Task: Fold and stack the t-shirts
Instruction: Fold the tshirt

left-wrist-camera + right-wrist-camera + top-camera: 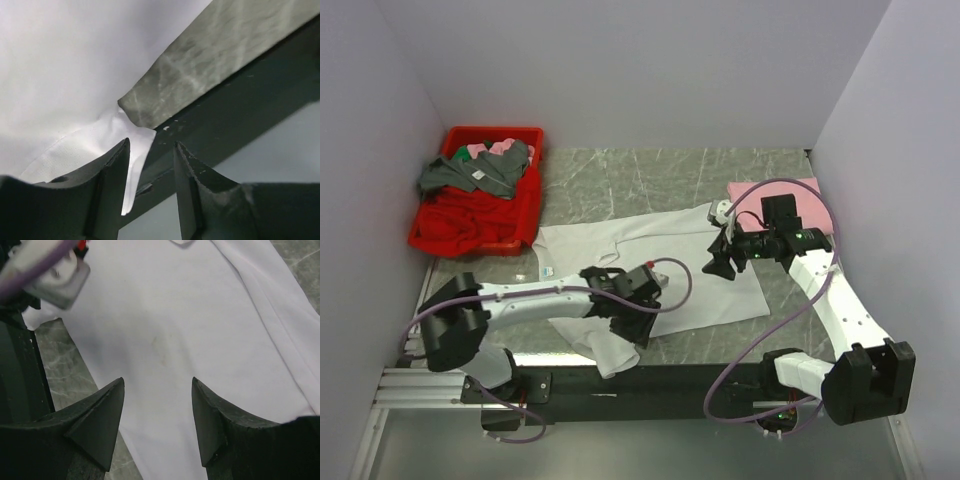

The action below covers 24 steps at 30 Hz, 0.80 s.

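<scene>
The white t-shirt (610,240) lies spread on the marble table, with one corner hanging over the near edge. My left gripper (632,325) is open at that corner. In the left wrist view the jaws (150,150) stand apart and the white cloth (60,65) lies against the inner face of the left finger (117,170), not clamped. My right gripper (718,262) is open and empty above the shirt's right part. It also shows in the right wrist view (157,385), over flat white cloth (190,315). The pink t-shirt (810,195) lies folded at the back right.
A red bin (490,132) with grey, red and pink clothes stands at the back left. A black rail (650,380) runs along the table's near edge and shows in the left wrist view (240,100). The left arm's wrist and purple cable (45,275) are close to my right gripper. Walls close in three sides.
</scene>
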{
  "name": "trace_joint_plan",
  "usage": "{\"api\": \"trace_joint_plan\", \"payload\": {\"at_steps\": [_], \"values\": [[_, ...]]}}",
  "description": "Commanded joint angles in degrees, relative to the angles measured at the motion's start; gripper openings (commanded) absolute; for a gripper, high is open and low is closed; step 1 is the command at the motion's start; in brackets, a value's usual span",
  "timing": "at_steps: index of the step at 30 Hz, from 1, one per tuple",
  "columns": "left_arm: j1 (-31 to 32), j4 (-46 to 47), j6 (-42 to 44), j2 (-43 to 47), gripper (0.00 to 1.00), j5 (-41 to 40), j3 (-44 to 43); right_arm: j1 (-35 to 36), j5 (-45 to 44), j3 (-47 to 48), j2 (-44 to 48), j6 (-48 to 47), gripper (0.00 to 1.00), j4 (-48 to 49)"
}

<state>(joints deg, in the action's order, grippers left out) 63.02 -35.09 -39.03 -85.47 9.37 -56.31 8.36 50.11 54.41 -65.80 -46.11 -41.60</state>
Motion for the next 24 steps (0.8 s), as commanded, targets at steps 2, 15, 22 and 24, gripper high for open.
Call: {"api": "trace_joint_plan", "payload": {"at_steps": [2, 15, 22, 24], "values": [[5.5, -9.5, -0.7, -6.0, 0.46, -10.8, -6.5, -1.1, 3.3, 0.7, 0.2, -0.4, 0.63, -1.2], [13.7, -14.7, -17.7, 5.3, 0.65, -25.0, -4.4, -2.0, 3.8, 0.8, -0.5, -1.2, 0.63, -2.3], [10.6, -11.1, -50.9, 28.6, 0.52, -18.4, 17.8, -2.0, 3.9, 1.0, -0.9, -0.7, 0.63, -2.3], [10.6, -11.5, -57.0, 33.1, 0.18, -16.8, 21.1, -2.0, 3.9, 0.9, -1.0, -0.6, 0.63, -2.2]]}}
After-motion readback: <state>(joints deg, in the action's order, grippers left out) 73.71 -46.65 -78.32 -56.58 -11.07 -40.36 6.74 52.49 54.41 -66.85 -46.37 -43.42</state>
